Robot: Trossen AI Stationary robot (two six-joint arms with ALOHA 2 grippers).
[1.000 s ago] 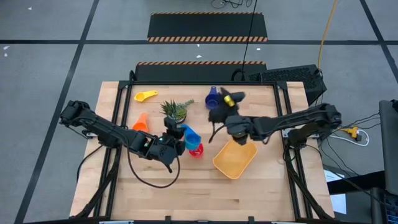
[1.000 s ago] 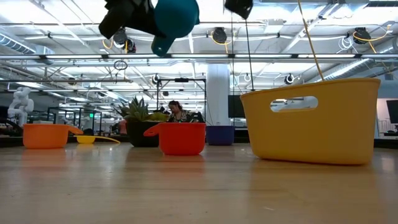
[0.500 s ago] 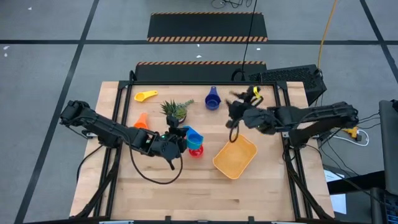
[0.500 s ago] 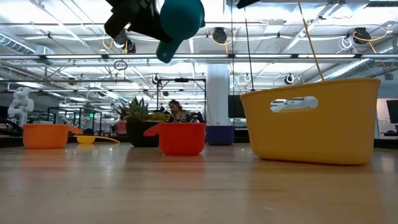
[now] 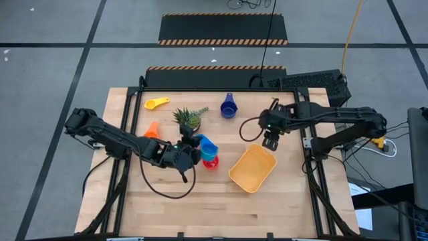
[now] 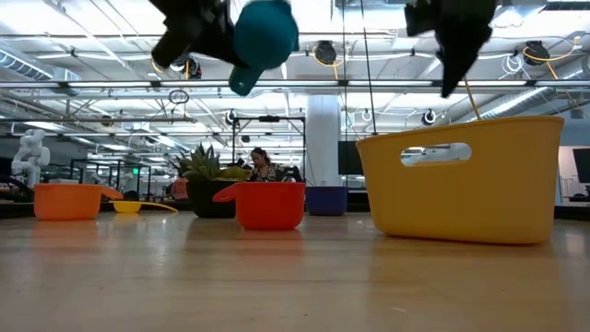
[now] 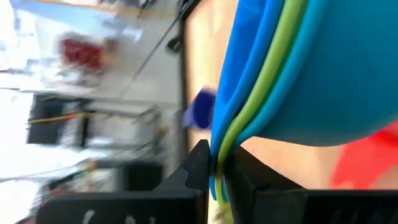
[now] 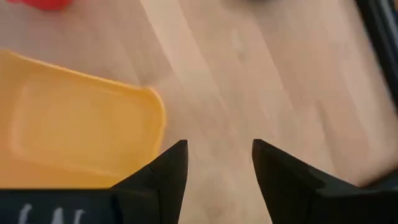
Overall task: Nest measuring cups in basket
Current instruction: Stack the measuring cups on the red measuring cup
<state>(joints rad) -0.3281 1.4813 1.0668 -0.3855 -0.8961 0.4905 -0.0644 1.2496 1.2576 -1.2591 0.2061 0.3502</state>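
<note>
A: What's the surface like, and the room?

B: A pale wooden table [image 5: 200,201] on a dark frame, standing on a grey floor with black lines and hazard-striped mats [image 5: 223,29]. The low view looks across the boards into a big hall with ceiling lights, pipes and a person [image 6: 261,166] seated far back.

A: And the left gripper [image 5: 190,152]?

B: It's lifted off the table, clamped on a stack of nested cups [image 7: 292,74]. In its wrist view the fingers pinch the rims, layered blue, green and light blue. The low view shows the teal stack [image 6: 263,39] hanging high above the red cup [image 6: 268,205].

A: So where's everything relative to that gripper?

B: The red cup [image 5: 210,161] stands on the table just beside it, under the held stack. The spiky plant [image 5: 188,118] is close behind it, the orange cup [image 5: 151,130] off to its outer side, the yellow cup [image 5: 157,103] farther back. The dark blue cup [image 5: 228,108] sits well apart, toward the far edge.

A: The basket?

B: The basket [image 5: 253,169] lies on the table beyond the red cup, between the two arms.

A: The right gripper [image 5: 270,141]?

B: Raised, just past the basket's far corner, fingers [image 8: 166,171] parted with only bare wood between them; the basket's rim [image 8: 155,112] is just beside it
</note>
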